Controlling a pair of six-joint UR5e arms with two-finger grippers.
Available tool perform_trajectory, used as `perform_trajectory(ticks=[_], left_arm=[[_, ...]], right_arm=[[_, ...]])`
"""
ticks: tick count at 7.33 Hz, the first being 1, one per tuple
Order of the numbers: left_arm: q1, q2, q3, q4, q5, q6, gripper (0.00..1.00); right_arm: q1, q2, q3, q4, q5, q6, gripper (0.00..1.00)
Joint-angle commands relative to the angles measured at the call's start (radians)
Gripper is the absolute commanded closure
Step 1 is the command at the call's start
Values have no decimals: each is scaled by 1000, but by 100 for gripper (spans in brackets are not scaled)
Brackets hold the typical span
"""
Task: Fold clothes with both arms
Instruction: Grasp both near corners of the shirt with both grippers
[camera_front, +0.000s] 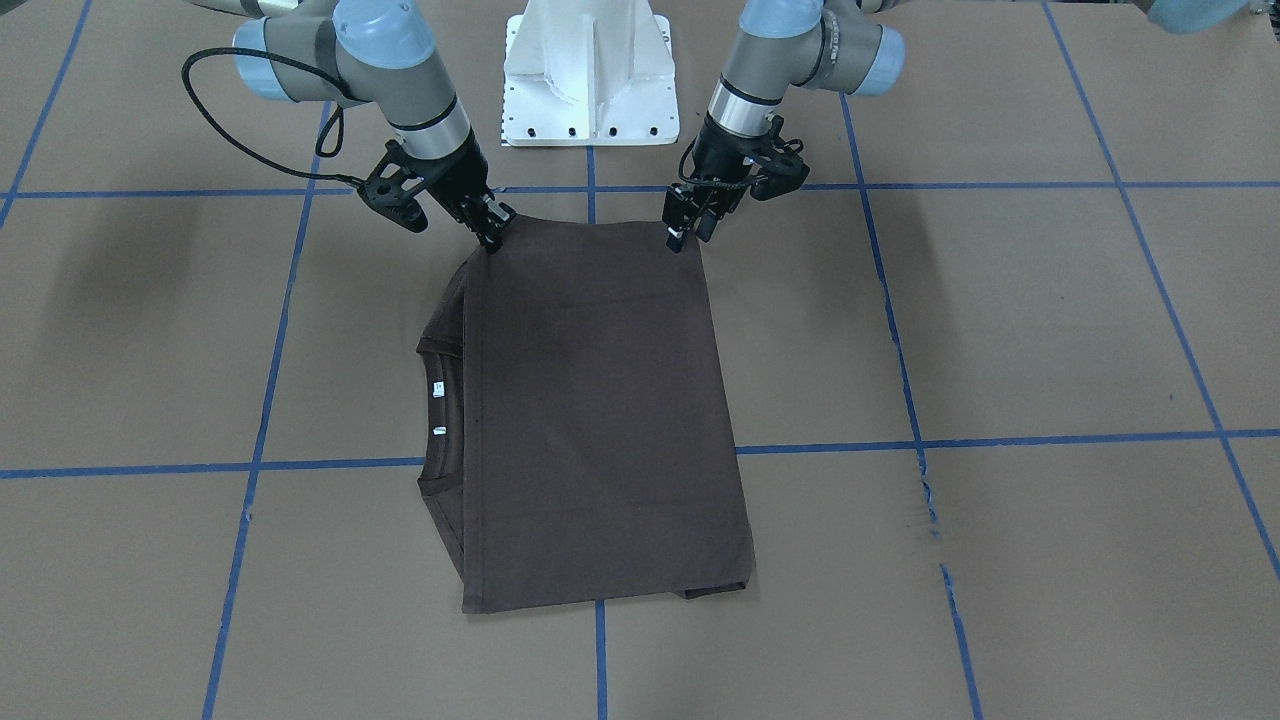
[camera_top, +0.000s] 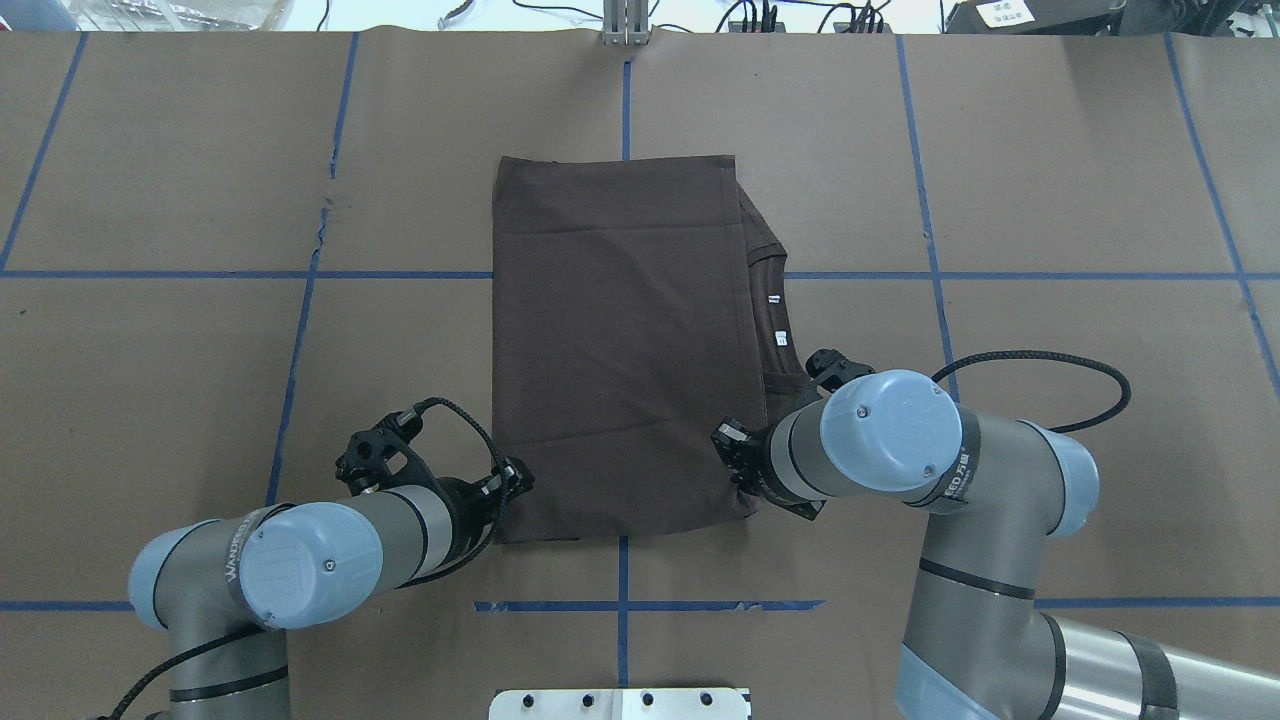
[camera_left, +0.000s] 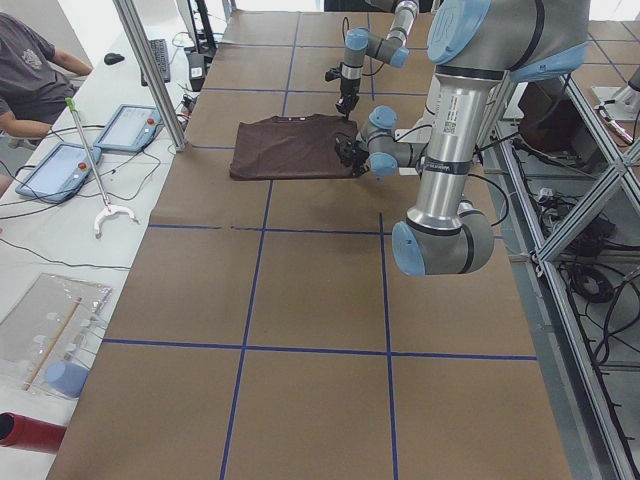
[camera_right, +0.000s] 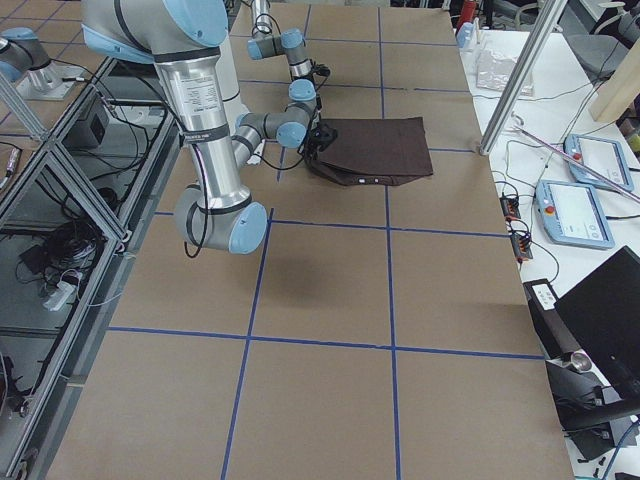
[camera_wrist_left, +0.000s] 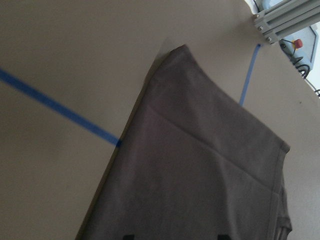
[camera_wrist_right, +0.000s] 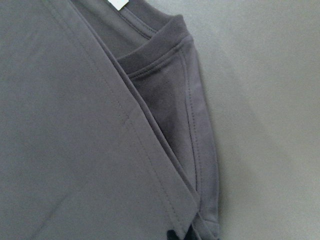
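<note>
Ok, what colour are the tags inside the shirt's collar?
White, both tags; the front-facing view shows them best.

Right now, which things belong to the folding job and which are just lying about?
Job: T-shirt, left gripper, right gripper.
Lying about: white pedestal, tablets, grabber stick.

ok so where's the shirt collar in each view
Front-facing: collar at the left edge of the shirt.
Overhead: collar at its right edge.
Exterior left: collar at its far edge, tiny.
Exterior right: collar at its near edge.
Left wrist: not clearly in it.
Right wrist: collar, upper middle.
Landmark: the white tags inside it.
</note>
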Motion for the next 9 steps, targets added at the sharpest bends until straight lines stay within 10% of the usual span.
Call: perform_trajectory(ticks=[1,3,5,9], left_arm=[[29,2,-1,42,-3,-17,37],[42,0,-1,58,-4,-19,44],[40,0,-14,58,-6,-19,100],[42,-1,-73,92,-33,-14,100]], right_arm=[[0,0,0,0,0,0,100],[0,1,2,0,0,0,100],[1,-3,11,0,2,0,100],[1,-29,47,-2,2,2,100]])
